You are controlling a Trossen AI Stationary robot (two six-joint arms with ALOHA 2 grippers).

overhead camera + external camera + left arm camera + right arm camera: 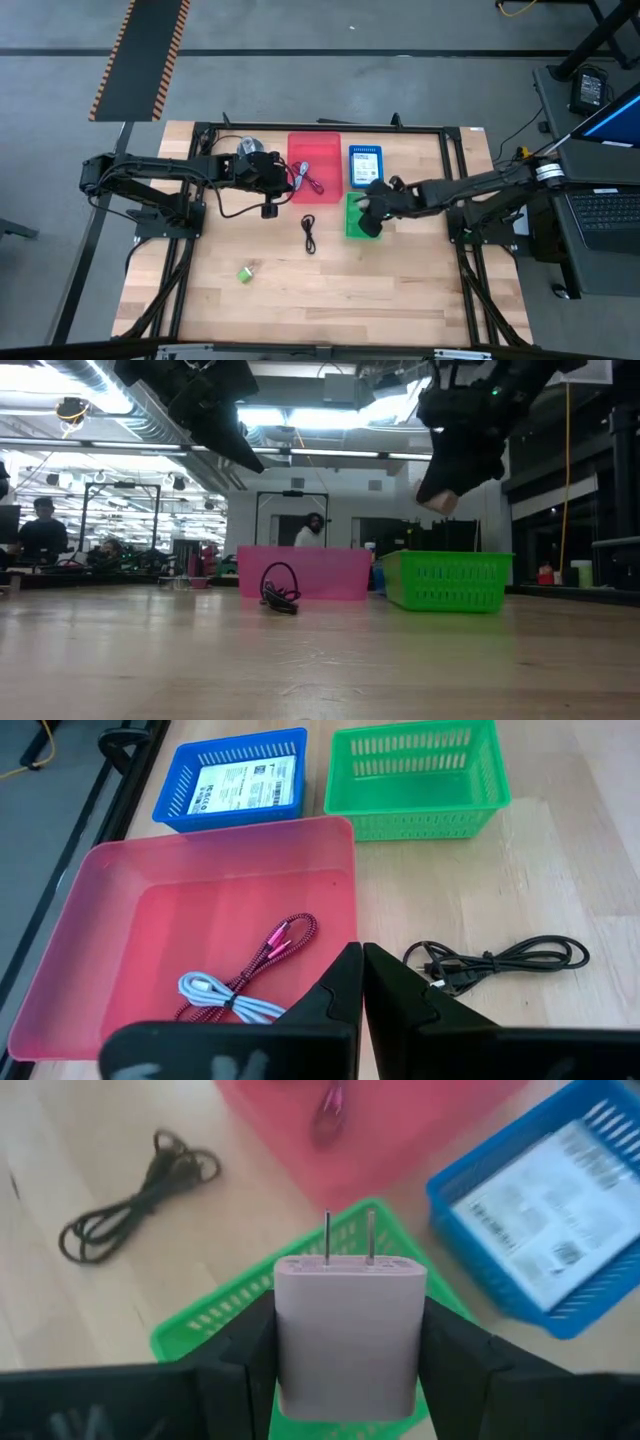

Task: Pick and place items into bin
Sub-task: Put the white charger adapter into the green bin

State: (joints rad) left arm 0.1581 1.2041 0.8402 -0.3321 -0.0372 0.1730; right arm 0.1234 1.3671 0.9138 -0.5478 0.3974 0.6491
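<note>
My right gripper (350, 1342) is shut on a pale mauve wall charger (350, 1315) with two metal prongs and hangs above the green basket (215, 1315), (357, 218). In the low view the charger (437, 503) is well above the basket's rim (447, 557). My left gripper (360, 955) is shut and empty, raised over the near rim of the pink bin (200, 860), which holds a red-and-white cable (250, 970). A black coiled cable (500, 960), (309, 234) and a small green block (245, 273) lie on the table. A white printed packet (245, 782) lies in the blue basket (365, 166). My right gripper pinches the charger by its two opposite side faces (285, 1340), one finger (245, 1350) on each side. The fingers come from above, pointing down. The charger is lifted clear, its prongs (328, 1238) pointing away from the gripper toward the green basket.
A round silver disc (247, 148) sits by the left arm near the far edge. The three bins stand in a cluster at the table's far middle. Bare wood (330, 290) stretches across the near half. People and benches show in the room behind (313, 530).
</note>
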